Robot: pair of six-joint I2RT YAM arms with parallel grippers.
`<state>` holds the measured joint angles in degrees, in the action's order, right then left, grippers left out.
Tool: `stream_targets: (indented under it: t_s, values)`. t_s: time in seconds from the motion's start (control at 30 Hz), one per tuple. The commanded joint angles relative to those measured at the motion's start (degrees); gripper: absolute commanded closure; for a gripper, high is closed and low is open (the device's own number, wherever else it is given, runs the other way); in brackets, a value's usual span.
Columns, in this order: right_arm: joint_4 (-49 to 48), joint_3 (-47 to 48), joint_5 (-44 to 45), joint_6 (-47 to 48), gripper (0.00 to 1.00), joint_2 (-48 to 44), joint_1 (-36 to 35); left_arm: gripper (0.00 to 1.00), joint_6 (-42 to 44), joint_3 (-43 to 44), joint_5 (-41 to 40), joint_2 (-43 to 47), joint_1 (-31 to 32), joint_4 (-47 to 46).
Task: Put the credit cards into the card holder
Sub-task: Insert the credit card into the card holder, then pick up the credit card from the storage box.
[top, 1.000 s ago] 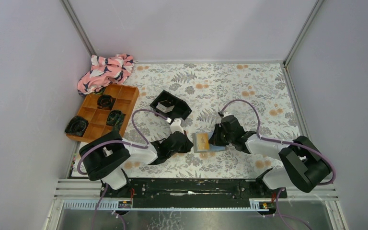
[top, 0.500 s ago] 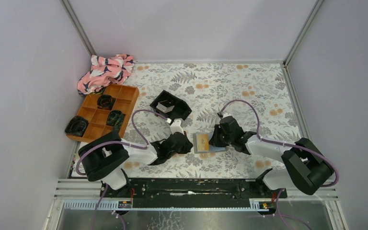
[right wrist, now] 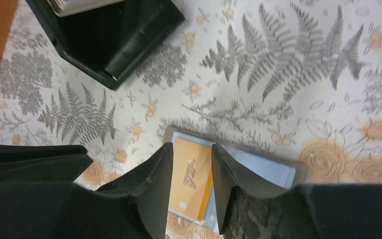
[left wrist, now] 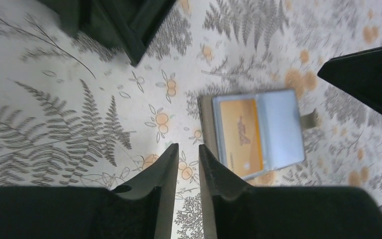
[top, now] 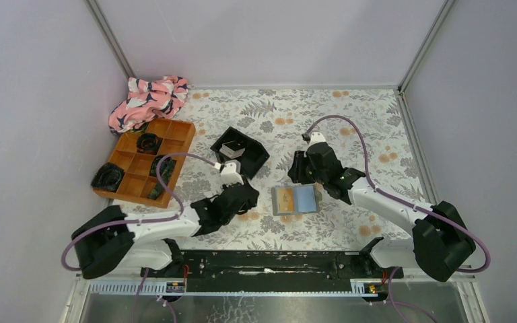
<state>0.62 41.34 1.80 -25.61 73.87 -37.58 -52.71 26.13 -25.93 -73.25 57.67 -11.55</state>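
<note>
The card holder lies open on the floral cloth, yellow-orange on its left half and blue-grey on its right. A gold card sits in the left half and also shows in the left wrist view. More pale credit cards lie in the black tray. My left gripper hovers just left of the holder, its jaws a narrow slit apart and empty. My right gripper hovers over the holder's far edge, slightly open and empty.
An orange compartment tray holding dark objects stands at the left, with a pink patterned cloth behind it. The black tray's corner shows in both wrist views. Grey walls enclose the cloth.
My right gripper has lifted off the holder and drawn back toward the far side. My left arm has pulled back a little to the left. The holder now lies fully uncovered.
</note>
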Motion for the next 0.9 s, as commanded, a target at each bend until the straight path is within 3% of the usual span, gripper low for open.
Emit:
stream_targets:
  t_s: [0.0, 0.1, 0.33, 0.5, 0.87]
  values:
    - [-5.47, 5.27, 3.91, 5.59, 0.55, -0.08, -1.14, 0.69, 1.23, 0.03, -11.01, 7.86, 0.14, 6.74]
    - [-5.38, 12.56, 2.81, 9.04, 0.52, 4.34, -2.22, 0.62, 1.83, -0.63, -16.48, 13.96, -0.14, 10.05]
    - [-3.25, 30.35, -0.55, 12.53, 0.56, 19.43, -5.38, 0.51, 1.81, 1.17, -23.05, 21.00, -4.84, 19.64]
    - [2.56, 44.54, -1.04, 14.08, 0.57, 32.89, -6.83, 0.42, 2.32, 0.92, -21.05, 22.79, -10.75, 20.50]
    - [9.25, 66.19, -8.00, 17.73, 0.56, 52.21, -7.48, 0.44, 3.67, -2.64, -9.00, 19.57, -22.92, 11.09]
